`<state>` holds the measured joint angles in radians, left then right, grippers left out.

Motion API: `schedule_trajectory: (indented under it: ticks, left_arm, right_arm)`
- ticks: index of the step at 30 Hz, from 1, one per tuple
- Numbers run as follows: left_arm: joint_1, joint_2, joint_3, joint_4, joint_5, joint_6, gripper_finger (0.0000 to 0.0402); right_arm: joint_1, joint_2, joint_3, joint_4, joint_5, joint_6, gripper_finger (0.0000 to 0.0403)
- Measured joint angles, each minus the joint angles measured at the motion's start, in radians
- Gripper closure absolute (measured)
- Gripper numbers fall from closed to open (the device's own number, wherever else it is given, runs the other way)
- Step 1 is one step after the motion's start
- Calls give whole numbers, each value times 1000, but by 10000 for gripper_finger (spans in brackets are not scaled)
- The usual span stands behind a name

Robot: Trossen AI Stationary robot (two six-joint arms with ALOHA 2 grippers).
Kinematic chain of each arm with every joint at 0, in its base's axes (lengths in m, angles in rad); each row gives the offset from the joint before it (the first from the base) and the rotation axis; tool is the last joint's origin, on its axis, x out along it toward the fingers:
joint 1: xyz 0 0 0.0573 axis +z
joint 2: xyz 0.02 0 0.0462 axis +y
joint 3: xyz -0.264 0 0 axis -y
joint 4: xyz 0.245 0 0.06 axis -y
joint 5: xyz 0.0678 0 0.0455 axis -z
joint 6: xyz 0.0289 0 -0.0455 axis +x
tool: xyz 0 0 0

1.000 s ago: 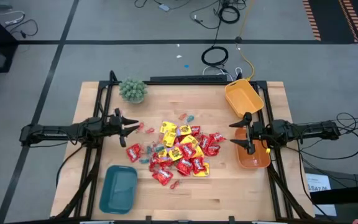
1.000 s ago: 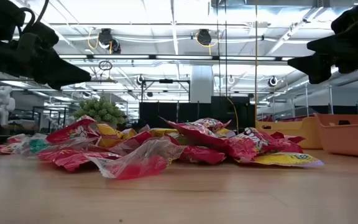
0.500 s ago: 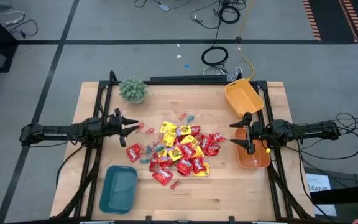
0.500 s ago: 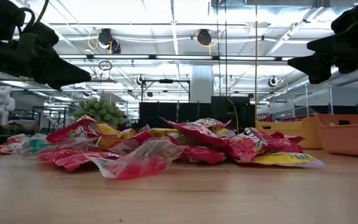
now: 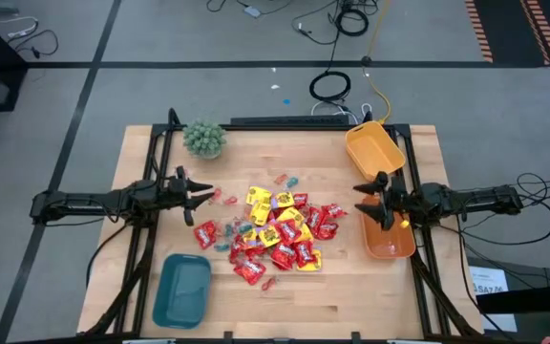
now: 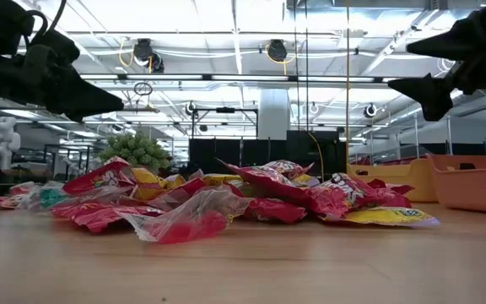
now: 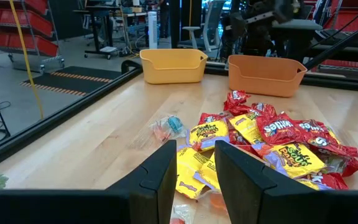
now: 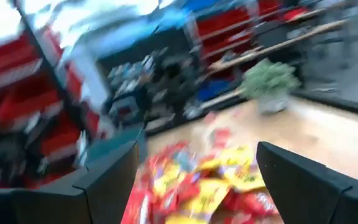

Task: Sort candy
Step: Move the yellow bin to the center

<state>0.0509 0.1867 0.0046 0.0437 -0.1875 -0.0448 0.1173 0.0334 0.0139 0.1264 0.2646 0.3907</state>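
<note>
Overhead, both open pincers, left and right, flank the candy; the low view hides that spacing.

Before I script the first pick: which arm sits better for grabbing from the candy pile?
Left, probably. The left end effector hangs open beside the candy pile, with pieces just ahead. The right end effector, also open, is about as near, but by the orange bin.

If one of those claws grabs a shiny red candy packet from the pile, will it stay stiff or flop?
The red packet will probably flop and crumple: its foil looks thin and wrinkled. It is likely light, and the glossy wrapper may slip between the fingers.
</note>
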Motion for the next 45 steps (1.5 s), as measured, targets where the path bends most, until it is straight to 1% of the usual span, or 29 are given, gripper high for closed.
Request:
schedule_trajectory:
  ticks: [4, 6, 8, 12, 14, 17, 20, 22, 25, 27, 30, 32, 34, 36, 38, 40, 42, 43, 45]
  left_arm:
    - [0, 0, 0, 0, 0, 0, 283]
    - [0, 0, 0, 0, 0, 0, 283]
    - [0, 0, 0, 0, 0, 0, 283]
    - [0, 0, 0, 0, 0, 0, 283]
    - [0, 0, 0, 0, 0, 0, 283]
    - [0, 0, 0, 0, 0, 0, 283]
    - [0, 0, 0, 0, 0, 0, 283]
    - [0, 0, 0, 0, 0, 0, 283]
    - [0, 0, 0, 0, 0, 0, 283]
    - [0, 0, 0, 0, 0, 0, 283]
    - [0, 0, 0, 0, 0, 0, 283]
    - [0, 0, 0, 0, 0, 0, 283]
    - [0, 0, 0, 0, 0, 0, 283]
    - [0, 0, 0, 0, 0, 0, 283]
    - [0, 0, 0, 0, 0, 0, 283]
    - [0, 0, 0, 0, 0, 0, 283]
    - [0, 0, 0, 0, 0, 0, 283]
    - [0, 0, 0, 0, 0, 0, 283]
    - [0, 0, 0, 0, 0, 0, 283]
  right_arm:
    - [0, 0, 0, 80, 182, 13, 83]
    - [0, 0, 0, 121, 257, 13, 83]
    - [0, 0, 0, 168, 308, 13, 83]
    - [0, 0, 0, 246, 334, 7, 83]
    - [0, 0, 0, 256, 399, -1, 83]
    - [0, 0, 0, 258, 508, -71, 83]
    - [-8, 6, 0, 303, 606, -35, 83]
    - [-26, 23, 1, 352, 633, -9, 83]
    - [-66, 88, 27, 395, 636, -9, 85]
    - [-95, 164, 88, 394, 635, -18, 92]
    - [-130, 323, 223, 344, 635, -95, 104]
    - [-151, 450, 338, 265, 661, -134, 110]
    - [-173, 573, 477, 102, 728, -125, 113]
    - [-213, 688, 638, -148, 756, -38, 115]
    - [-274, 799, 810, -460, 735, 120, 115]
    - [-356, 912, 983, -793, 656, 319, 116]
    - [-461, 1023, 1136, -1098, 538, 465, 118]
    - [-519, 1077, 1198, -1230, 473, 506, 120]
    - [-634, 1173, 1292, -1434, 359, 525, 125]
